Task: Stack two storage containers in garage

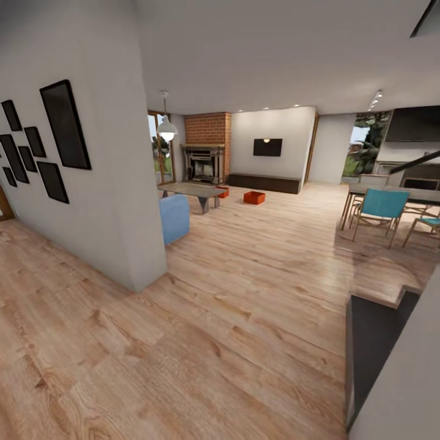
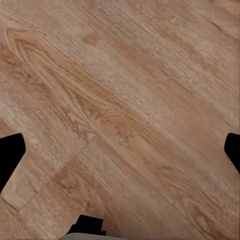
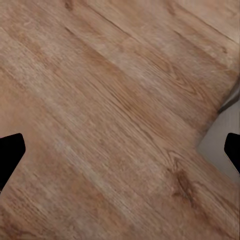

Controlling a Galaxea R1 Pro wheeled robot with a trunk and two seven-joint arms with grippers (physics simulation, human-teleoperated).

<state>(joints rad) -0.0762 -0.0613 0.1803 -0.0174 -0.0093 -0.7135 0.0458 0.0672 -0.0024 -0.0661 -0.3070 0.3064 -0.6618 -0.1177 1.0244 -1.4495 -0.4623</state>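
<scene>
2 storage containers (image 1: pixel 253 197) apparently floored, grippers spread

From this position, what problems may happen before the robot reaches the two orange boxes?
One orange container sits in the open, but the other is half hidden behind the grey low table, so reaching it may be awkward. The wall corner and blue sofa narrow the left side of the path, so the base might clip them.
</scene>
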